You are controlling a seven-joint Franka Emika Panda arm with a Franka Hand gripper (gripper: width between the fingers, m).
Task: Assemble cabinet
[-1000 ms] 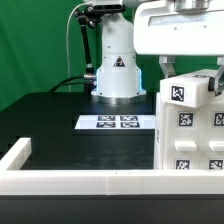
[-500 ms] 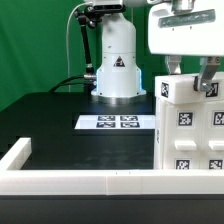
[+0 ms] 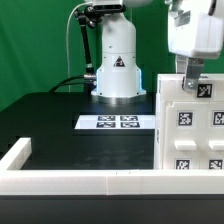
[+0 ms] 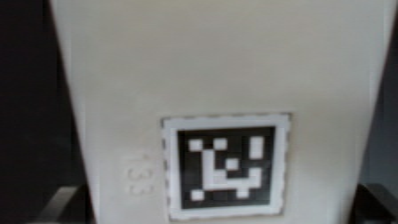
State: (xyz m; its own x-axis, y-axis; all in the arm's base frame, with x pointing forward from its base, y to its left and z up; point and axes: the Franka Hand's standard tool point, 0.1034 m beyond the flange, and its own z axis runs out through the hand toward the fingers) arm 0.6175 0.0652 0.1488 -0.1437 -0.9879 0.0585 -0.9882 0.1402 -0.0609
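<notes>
Since a second ago our gripper point(image 3: 196, 80) has turned but barely shifted sideways; it sits atop the cabinet point(image 3: 190, 130), which stands upright directly beneath; jaw spread we cannot tell.

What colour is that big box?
White, with black-and-white square tags; the cabinet shows best in the exterior view.

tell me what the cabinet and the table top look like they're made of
Cabinet: probably white plastic, matt and smooth, with even flat faces and printed black-and-white tags. Table: black and dull with no shine; the material is unclear, maybe a painted board or a mat.
</notes>
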